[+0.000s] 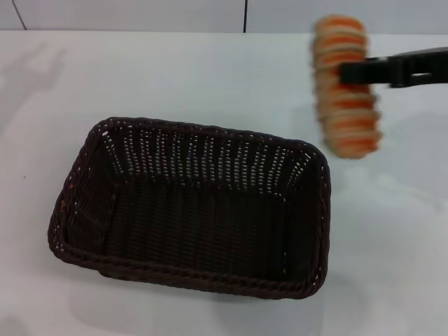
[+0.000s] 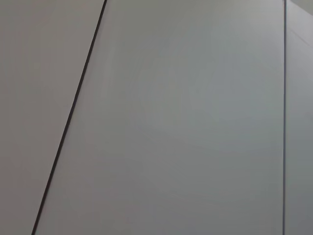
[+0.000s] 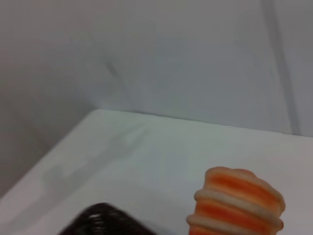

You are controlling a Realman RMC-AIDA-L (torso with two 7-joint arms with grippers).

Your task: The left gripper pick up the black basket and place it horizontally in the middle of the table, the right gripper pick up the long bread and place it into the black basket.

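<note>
The basket (image 1: 192,210) lies lengthwise at lower centre of the head view on the worktop (image 1: 210,77), empty, so that part looks done. At upper right the right gripper (image 1: 350,71) has its jaws pinching the bread (image 1: 344,87), lifted beside the basket's far corner. Left: lowering it in. The left gripper is unseen
</note>
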